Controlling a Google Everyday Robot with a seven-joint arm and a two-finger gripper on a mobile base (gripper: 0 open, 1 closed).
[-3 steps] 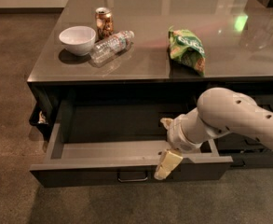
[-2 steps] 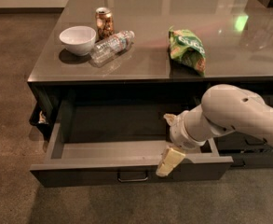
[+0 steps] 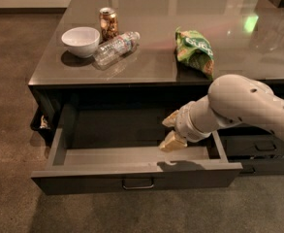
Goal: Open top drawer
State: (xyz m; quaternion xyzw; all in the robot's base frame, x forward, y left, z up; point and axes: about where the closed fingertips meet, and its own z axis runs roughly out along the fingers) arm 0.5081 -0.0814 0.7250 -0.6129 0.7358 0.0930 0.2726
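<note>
The top drawer (image 3: 93, 179) stands pulled far out from under the dark table, its paler grey shallow inside (image 3: 117, 155) bare. A small loop handle (image 3: 138, 184) sits at the middle of its dark front. My gripper (image 3: 172, 130) hangs over the right part of the drawer's inside, above the floor and behind the front wall, touching nothing. Its two tan fingertips (image 3: 173, 141) stand apart, one above the other, with nothing between them. The white arm (image 3: 243, 106) reaches in from the right.
On the glossy tabletop (image 3: 146, 69) are a white bowl (image 3: 81, 40), a can (image 3: 108, 23), a lying water bottle (image 3: 116, 46) and a green chip bag (image 3: 195, 50). Slimmer drawer fronts (image 3: 258, 147) show at the right. A dark bin (image 3: 39, 123) hangs at the table's left side.
The gripper has lifted from the drawer's front wall and moved up and back over the drawer's inside. The drawer has stayed pulled out.
</note>
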